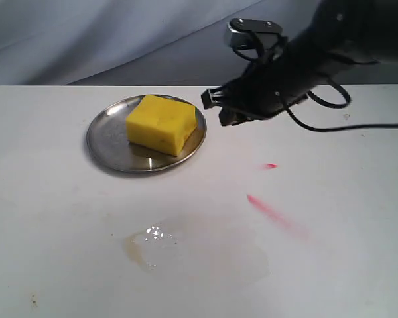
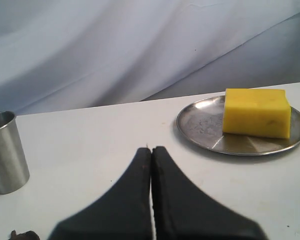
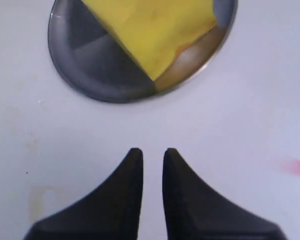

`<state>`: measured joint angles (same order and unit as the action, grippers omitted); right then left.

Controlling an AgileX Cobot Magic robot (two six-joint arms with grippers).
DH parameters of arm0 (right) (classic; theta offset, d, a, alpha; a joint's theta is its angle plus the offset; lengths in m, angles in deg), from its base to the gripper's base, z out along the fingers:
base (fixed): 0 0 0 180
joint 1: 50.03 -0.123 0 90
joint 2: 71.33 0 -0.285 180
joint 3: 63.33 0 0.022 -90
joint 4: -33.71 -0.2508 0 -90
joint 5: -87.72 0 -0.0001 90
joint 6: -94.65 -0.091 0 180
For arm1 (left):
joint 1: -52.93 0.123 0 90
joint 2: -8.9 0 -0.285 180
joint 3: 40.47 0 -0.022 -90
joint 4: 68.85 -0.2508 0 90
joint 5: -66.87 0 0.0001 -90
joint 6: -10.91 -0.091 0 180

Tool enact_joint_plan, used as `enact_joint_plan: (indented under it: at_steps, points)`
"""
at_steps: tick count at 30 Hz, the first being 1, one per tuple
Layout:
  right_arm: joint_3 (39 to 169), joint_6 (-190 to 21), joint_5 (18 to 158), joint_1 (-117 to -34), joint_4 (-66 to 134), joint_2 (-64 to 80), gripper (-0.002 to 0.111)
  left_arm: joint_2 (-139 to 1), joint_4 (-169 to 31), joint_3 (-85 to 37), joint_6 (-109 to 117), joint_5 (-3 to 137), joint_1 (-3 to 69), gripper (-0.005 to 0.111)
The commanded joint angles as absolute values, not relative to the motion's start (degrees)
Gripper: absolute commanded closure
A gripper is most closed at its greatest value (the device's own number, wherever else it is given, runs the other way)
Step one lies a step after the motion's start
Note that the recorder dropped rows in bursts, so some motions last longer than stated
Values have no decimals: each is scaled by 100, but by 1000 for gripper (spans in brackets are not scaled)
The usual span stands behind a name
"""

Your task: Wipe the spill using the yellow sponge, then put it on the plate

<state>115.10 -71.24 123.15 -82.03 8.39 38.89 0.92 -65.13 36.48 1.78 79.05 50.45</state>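
1. White table (image 1: 46, 199). Matte, carrying everything listed below.
2. Right gripper (image 1: 213, 109). Hovering over the far half of the table, just beside the plate's right rim and clear of it. Fingers parted by only a narrow slit, gripping nothing. Likely too narrow for the thick block. Closing in without widening first could shove the sponge off or tip the plate.
3. Left gripper (image 2: 151, 150). Out of the exterior view. Well above the table, fingers pressed flat together, empty.
4. Plate (image 1: 99, 142). Toward the far edge, left of centre. Shiny steel and probably light, so liable to skid or rock under a sideways nudge during the pick.
5. Yellow sponge (image 1: 160, 122). Lying inside the plate, filling its right part, one corner close to the rim nearest the right gripper. Wet or dry: cannot tell.
6. Spill (image 1: 151, 240). Close to the near edge, left of centre, well apart from the sponge. Glossy puddle with an amber rim, plus a thin wet sheen spreading rightward. Already wiped, by the look of it. A light pass could smear it wider rather than lift it.
7. Steel cup (image 2: 7, 152). In the left wrist view only, upright, apart from the plate.
8. Pink-red streaks (image 1: 272, 211). Right of centre. Easily mistaken for the target, and a wide wipe could drag colour into the wet patch.
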Motion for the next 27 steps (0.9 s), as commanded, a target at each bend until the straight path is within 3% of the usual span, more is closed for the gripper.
enact_joint_plan:
  at_steps: [1,3,18,27]
  points:
    - [10059,-7064,11320,-8182,886,2712,104,112,-6490,3675,176,7864,5015,107]
    - [9509,-7137,10964,-8182,868,2240,108,112,-6490,3675,176,7864,5015,107]
    - [6828,-7384,9779,-8085,777,-552,108,112,-6490,3675,176,7864,5015,107]
    - [5662,-8567,9327,-7327,1882,-1647,108,112,-6490,3675,176,7864,5015,107]
